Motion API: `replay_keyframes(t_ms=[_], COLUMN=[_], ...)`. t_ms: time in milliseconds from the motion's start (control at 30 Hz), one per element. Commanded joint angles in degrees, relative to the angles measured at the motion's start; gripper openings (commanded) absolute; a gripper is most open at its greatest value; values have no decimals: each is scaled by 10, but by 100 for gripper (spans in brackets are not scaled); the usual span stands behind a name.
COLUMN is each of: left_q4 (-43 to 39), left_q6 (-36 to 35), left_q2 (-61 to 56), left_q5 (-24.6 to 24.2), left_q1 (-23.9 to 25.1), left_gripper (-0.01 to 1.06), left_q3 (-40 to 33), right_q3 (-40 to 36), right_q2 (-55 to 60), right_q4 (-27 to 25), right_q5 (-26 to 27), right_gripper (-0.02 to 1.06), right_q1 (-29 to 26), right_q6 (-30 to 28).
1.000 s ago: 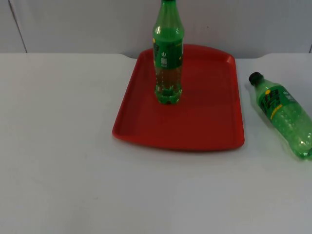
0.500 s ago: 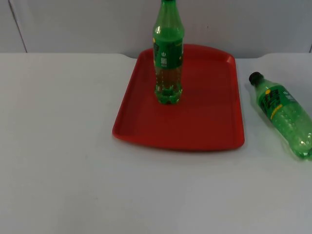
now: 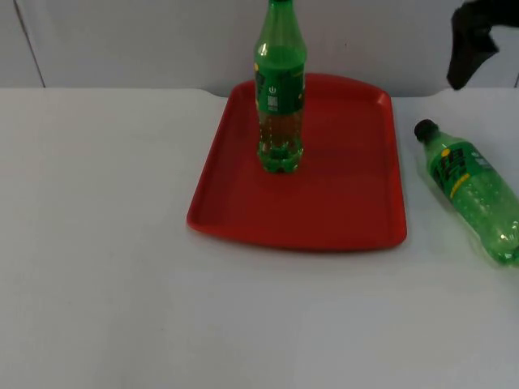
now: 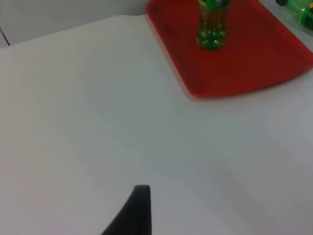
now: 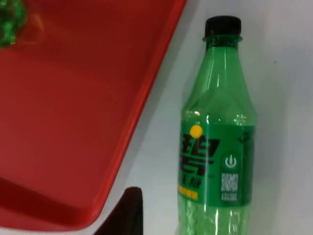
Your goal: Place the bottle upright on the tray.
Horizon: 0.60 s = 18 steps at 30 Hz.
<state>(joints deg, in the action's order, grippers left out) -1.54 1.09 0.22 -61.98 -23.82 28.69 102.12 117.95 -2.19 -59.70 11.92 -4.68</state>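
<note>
The green plastic bottle with the black cap (image 3: 473, 190) lies on its side on the white table (image 3: 97, 243). It is at about 3 o'clock from the flat red plastic tray (image 3: 340, 203), just beside the tray's edge and not touching it. Its cap points toward 11 o'clock.

Another green plastic bottle (image 3: 280, 89) already stands upright on the tray, toward 12 o'clock.

Something new has happened. A moment ago no arm was over the table. Now the right gripper (image 3: 469, 44) has come in at about 1 o'clock, up above the lying bottle's cap. It holds nothing, and I cannot tell how far open it is. Its own camera looks right down on the lying bottle. I think it is getting ready to reach down and pick that bottle up.

The left gripper (image 4: 132, 213) waits far off at about 8 o'clock. It holds nothing, and I cannot tell if it is open.
</note>
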Motion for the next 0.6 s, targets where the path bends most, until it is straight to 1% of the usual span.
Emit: replay_keyframes(t_ms=[0,33,200,333,467,567], left_q4=[-3,-3,-3,-3,-3,-3], left_q6=[-4,-4,-4,-4,-4,-4], left_q2=[-2,-2,-2,-2,-2,-2], left_q5=[5,5,5,5,5,5], left_q1=[-1,-1,-1,-1,-1,-1], left_gripper=[105,105,105,105,105,105], left_q3=[-4,-4,-4,-4,-4,-4], right_q3=[16,16,70,88,89,89], right_q2=[28,28,94,128,151,170], right_q4=[5,5,6,6,6,5], right_q5=[5,5,-11,-16,-5,16], right_gripper=[105,105,105,105,105,104], right_q1=[1,1,7,7,7,7], right_q6=[10,10,26,26,26,28])
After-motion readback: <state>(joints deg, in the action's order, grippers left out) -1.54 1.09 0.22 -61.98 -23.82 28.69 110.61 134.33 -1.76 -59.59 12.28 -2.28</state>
